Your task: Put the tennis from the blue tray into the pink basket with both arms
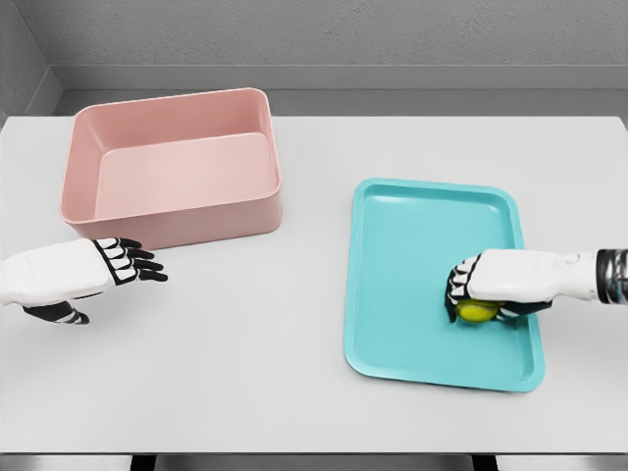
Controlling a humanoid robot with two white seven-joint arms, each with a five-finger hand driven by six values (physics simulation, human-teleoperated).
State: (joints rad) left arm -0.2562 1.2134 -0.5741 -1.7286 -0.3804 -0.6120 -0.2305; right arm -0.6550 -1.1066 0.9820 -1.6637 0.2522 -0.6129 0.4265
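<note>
Right hand (491, 289) clasps the yellow-green tennis ball (477, 312) on the turquoise plastic tray (412, 226), at four o'clock from the empty pink rectangular basket (172, 211); transfer pending, left hand (83, 280) spread, idle.

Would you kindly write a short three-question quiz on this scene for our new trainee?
1. True or false: the pink basket already holds the tennis ball.
2. Which hand covers the ball: A) left hand, B) right hand?
3. Fill in: the ball lies on the ____ tray.

Key: 1 false, the basket shows nothing inside. 2 B, its fingers curl over the ball. 3 blue.
</note>
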